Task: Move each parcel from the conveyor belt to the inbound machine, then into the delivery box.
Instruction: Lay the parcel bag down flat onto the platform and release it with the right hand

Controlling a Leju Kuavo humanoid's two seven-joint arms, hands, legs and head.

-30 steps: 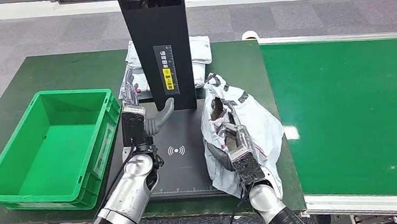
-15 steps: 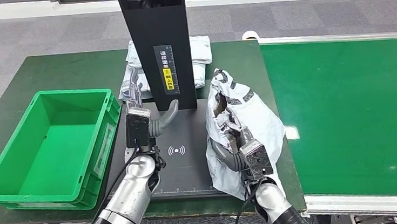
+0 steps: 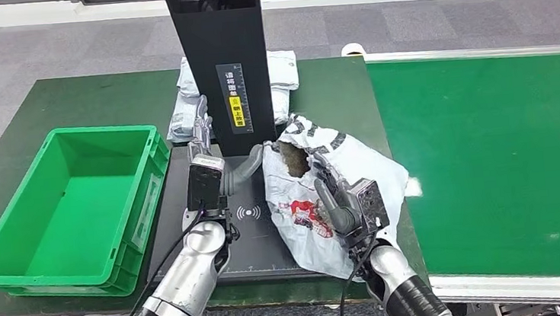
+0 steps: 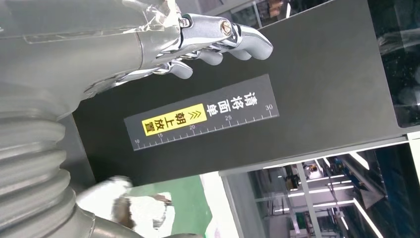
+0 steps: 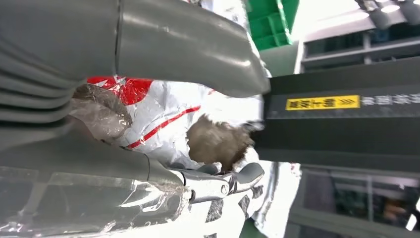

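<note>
The right hand rests open against the white parcel, draped half on the black scanner plate; the left hand, apparently empty with fingers spread, hovers beside; the limp bag could snag the scanner's post or slip away.

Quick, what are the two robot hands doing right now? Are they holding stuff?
Left robot hand: open, holding nothing, fingers up by the black scanner tower.
Right robot hand: open, resting against the white parcel bag.
</note>
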